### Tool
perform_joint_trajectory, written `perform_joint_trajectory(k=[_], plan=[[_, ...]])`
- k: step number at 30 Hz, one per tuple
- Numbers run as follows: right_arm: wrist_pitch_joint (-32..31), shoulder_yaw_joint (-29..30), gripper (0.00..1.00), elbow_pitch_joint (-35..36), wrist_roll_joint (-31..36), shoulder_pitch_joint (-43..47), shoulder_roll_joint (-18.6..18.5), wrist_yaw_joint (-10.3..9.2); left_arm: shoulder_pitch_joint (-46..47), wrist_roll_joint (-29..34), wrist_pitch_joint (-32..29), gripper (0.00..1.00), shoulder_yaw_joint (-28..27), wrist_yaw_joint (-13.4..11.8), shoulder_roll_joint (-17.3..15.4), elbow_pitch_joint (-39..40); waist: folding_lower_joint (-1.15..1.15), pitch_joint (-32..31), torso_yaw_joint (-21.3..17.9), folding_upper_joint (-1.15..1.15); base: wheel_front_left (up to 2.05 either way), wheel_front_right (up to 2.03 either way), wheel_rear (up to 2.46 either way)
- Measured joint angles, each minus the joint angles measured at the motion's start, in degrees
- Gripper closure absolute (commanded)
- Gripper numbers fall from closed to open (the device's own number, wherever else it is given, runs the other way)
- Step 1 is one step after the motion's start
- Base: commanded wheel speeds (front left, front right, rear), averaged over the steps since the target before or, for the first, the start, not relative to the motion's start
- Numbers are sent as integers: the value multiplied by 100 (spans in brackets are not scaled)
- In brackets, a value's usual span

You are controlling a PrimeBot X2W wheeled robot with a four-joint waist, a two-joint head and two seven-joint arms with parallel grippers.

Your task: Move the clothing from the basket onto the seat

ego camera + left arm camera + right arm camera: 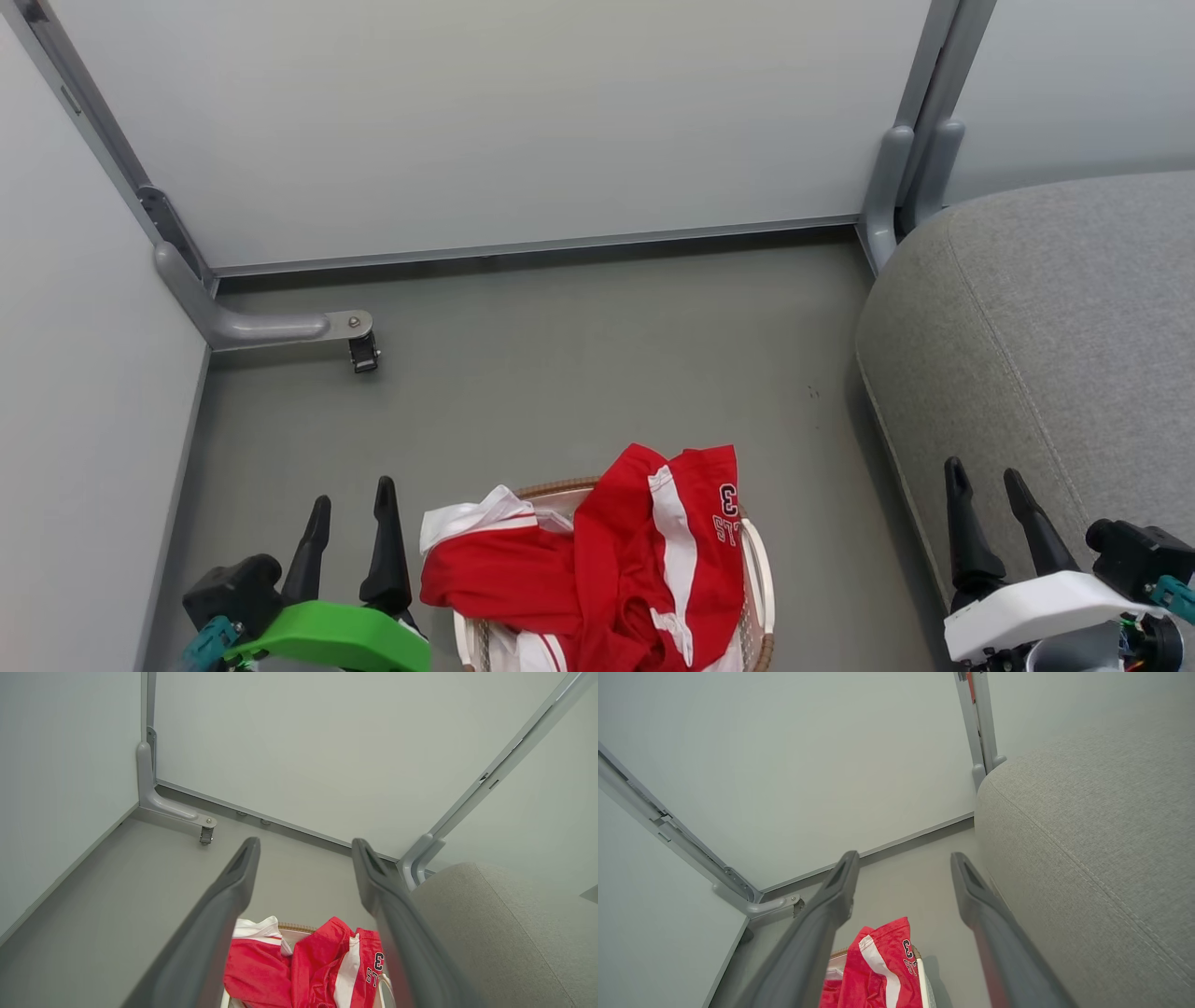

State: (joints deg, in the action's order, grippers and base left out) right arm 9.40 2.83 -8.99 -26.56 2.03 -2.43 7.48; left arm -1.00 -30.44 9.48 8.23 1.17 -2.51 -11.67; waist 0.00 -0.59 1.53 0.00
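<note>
Left gripper point(352, 492), right gripper point(982, 469): both wide, empty. Clothing point(607, 560): heaped over basket point(767, 579) rim; best pinched deep, lifted clear toward seat point(1046, 327).

We see our left gripper point(353, 492) at seven o'clock of the head view: two long, dark, tapering fingers point(386, 551) set in a bright green shell point(327, 635), with a black block point(233, 588) on its nine o'clock side and a teal part point(210, 642) under that. Our right gripper point(982, 469), at five o'clock, has the same dark fingers in a white shell point(1027, 607), a black block and a teal part on its three o'clock side, and red and green wires point(1132, 646) beneath. In the wrist views our fingers are matte dark grey, each with a recessed slot near the tip.
</note>
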Motion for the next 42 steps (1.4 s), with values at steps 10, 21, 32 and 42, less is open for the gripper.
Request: perform_joint_trajectory(k=[10, 21, 32, 42], plan=[[127, 22, 0, -59, 558, 11, -9, 0, -47, 427, 126, 0, 98, -55, -4, -198, 0, -9, 39, 0, 0, 0, 0], [275, 32, 0, -129, 1091, 75, -15, 0, -51, 864, 271, 0, 143, -75, -8, -382, 0, -6, 61, 0, 0, 0, 0], [389, 40, 0, -224, 1528, 82, -19, 0, -49, 1251, 391, 0, 271, -118, -11, -526, 0, 8, 111, 0, 0, 0, 0], [499, 34, 0, -302, 1904, 86, -23, 1, -43, 1546, 482, 0, 343, -169, -14, -610, 0, 8, 143, 0, 0, 0, 0]])
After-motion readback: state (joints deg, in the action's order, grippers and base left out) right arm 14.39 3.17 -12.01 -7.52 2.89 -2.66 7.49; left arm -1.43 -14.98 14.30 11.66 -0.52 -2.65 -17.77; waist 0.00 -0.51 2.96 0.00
